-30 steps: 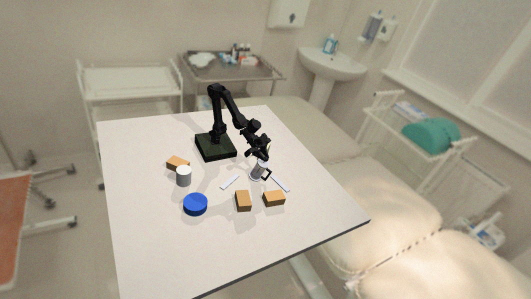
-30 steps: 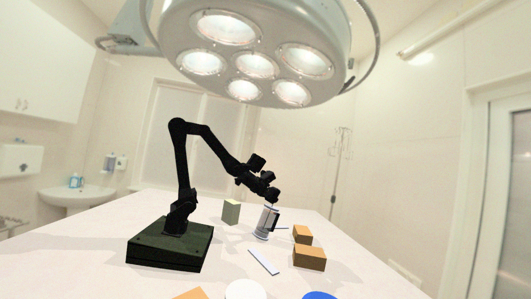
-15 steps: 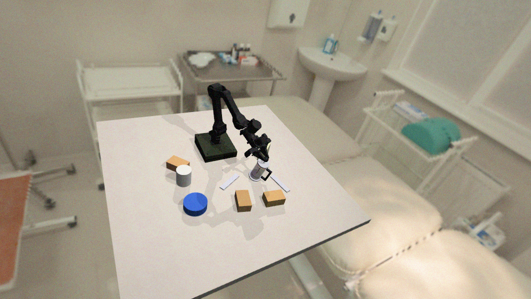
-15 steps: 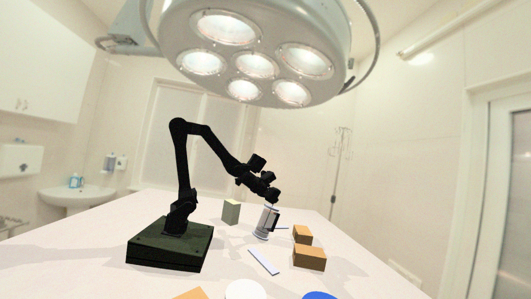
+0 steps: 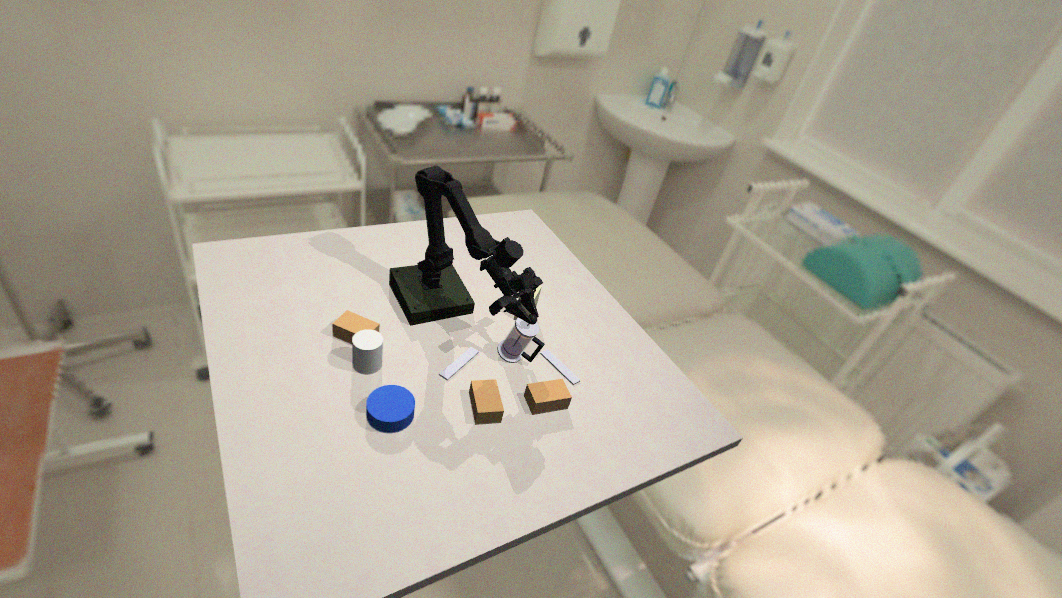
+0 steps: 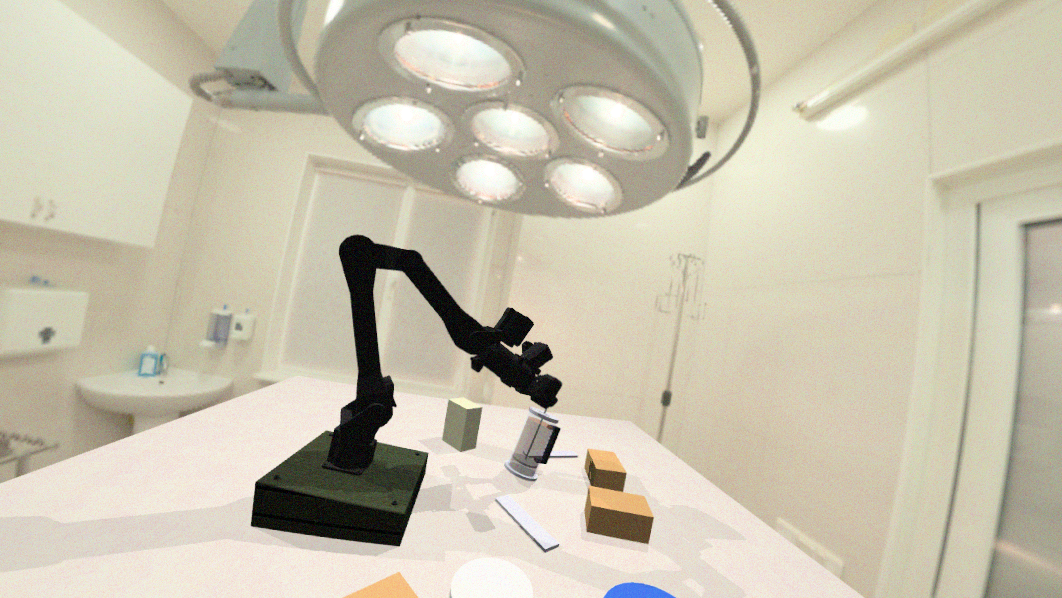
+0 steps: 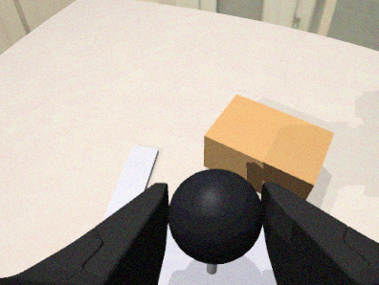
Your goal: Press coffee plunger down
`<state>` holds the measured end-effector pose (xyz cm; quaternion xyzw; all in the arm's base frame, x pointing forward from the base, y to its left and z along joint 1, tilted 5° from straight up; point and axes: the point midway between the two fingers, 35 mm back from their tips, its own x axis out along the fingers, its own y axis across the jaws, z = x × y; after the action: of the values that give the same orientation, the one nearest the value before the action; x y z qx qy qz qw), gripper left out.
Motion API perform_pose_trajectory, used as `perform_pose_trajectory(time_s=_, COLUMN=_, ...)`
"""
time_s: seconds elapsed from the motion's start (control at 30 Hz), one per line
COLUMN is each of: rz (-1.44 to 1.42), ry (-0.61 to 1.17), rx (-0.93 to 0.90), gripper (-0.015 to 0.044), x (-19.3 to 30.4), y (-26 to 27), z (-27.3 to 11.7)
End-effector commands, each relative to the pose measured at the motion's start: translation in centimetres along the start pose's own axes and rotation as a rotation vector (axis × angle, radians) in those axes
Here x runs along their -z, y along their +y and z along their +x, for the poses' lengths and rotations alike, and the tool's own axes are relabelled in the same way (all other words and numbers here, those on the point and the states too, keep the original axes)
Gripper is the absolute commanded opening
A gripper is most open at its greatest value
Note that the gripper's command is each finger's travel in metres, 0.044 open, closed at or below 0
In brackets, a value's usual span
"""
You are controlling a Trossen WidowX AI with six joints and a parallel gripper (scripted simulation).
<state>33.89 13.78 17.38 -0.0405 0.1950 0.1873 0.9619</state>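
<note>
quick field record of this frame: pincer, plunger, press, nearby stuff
pincer: shut on the plunger knob, one finger on each side
plunger rod: short stretch visible under the knob
coffee press: tilted on the white table, handle facing the tan blocks
nearest objects: tan block, second tan block, white strip beside the press
further off: blue disc, white cylinder

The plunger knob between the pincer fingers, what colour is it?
Black, a glossy ball; the plunger knob shows best in the wrist view.
</note>
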Motion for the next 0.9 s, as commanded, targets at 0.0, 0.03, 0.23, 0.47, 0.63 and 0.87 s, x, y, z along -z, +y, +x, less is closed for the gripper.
perform_pose_trajectory(time_s=0.0, rz=0.000, ry=0.020, rx=-0.001, gripper=0.0119, x=0.54, y=0.00, z=0.29)
perform_pose_trajectory(time_s=0.03, rz=0.000, ry=0.020, rx=-0.001, gripper=0.0119, x=0.50, y=0.00, z=0.28)
perform_pose_trajectory(time_s=0.23, rz=0.000, ry=0.020, rx=-0.001, gripper=0.0119, x=0.49, y=0.00, z=0.34)
perform_pose_trajectory(time_s=0.47, rz=0.000, ry=0.002, rx=0.000, gripper=0.0119, x=-0.05, y=0.00, z=0.13)
perform_pose_trajectory(time_s=0.63, rz=0.000, ry=0.002, rx=0.000, gripper=0.0119, x=-0.05, y=0.00, z=0.13)
perform_pose_trajectory(time_s=0.87, rz=0.000, ry=0.002, rx=0.000, gripper=0.0224, x=-0.05, y=0.00, z=0.13)
